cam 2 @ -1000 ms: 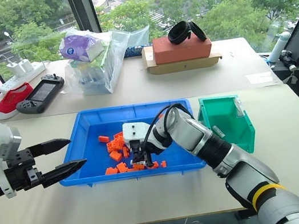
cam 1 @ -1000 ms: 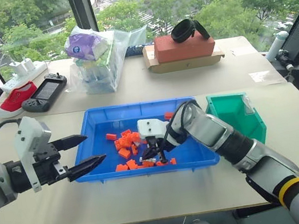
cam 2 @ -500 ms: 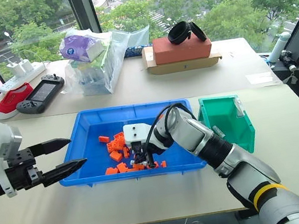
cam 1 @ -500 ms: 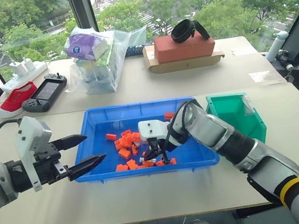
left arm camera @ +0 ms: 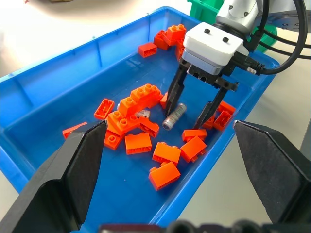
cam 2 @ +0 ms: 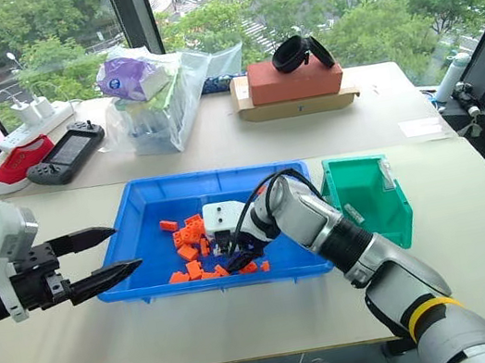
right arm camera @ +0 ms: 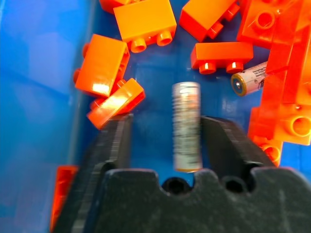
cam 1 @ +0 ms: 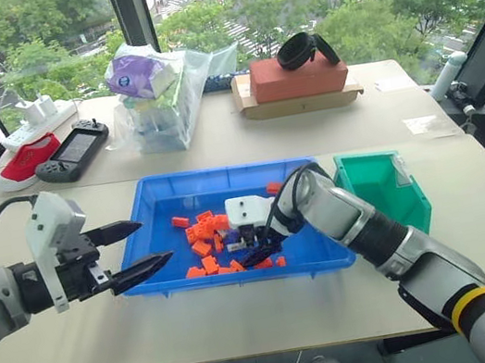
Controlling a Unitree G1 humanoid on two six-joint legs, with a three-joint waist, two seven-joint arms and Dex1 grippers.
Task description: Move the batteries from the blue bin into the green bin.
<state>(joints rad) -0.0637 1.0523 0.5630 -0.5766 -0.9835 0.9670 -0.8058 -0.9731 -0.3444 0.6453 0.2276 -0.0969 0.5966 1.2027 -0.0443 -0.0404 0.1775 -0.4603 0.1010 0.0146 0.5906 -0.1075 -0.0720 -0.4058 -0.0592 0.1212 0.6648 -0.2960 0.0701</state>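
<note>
In head view, blue bin (cam 1: 147, 201) mid-table w/ bricks (cam 1: 202, 245), green bin (cam 1: 384, 185) touching its right side. Left wrist view: right gripper (left arm camera: 190, 110) open, straddling battery (left arm camera: 174, 116) on bin floor. Right wrist view: 2nd battery (right arm camera: 249, 79) among bricks. Left gripper (cam 1: 139, 249) open beside blue bin

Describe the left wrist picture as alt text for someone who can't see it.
The right gripper reaches down into the blue bin, its open fingers straddling a grey battery lying among scattered orange toy bricks. A second battery peeks from under bricks nearby.

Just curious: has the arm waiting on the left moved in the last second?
No. The left gripper still hovers at the blue bin's left rim, jaws open.
</note>
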